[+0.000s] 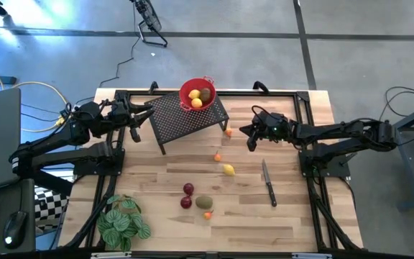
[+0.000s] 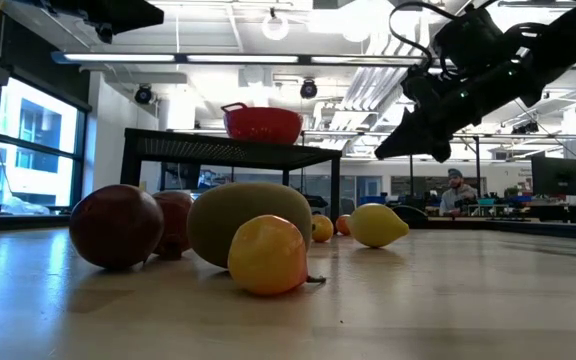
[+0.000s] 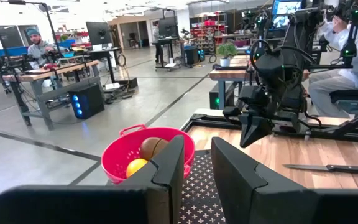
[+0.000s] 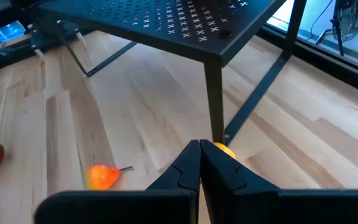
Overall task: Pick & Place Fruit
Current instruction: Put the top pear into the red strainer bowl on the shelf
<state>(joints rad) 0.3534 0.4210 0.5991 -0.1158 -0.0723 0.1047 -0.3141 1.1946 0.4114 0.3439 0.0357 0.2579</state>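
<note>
A red bowl (image 1: 198, 93) stands on a black mesh stand (image 1: 185, 115) and holds two yellow fruit and a brown one (image 3: 153, 146). On the table lie a lemon (image 1: 228, 170), two dark red balls (image 1: 187, 195), an olive oval (image 1: 204, 202) and three tiny orange pieces (image 1: 217, 157). My right gripper (image 1: 251, 139) is shut and hangs above the table (image 2: 408, 140), just right of the orange piece (image 4: 224, 149) by the stand's leg. My left gripper (image 3: 197, 165) is open at the stand's left end, level with the bowl.
A knife (image 1: 268, 183) lies right of the lemon. A green leafy plant (image 1: 123, 223) sits at the table's near left corner. The stand's thin legs (image 4: 213, 93) reach the table near the orange piece. Bare wood lies between the stand and the near fruit group.
</note>
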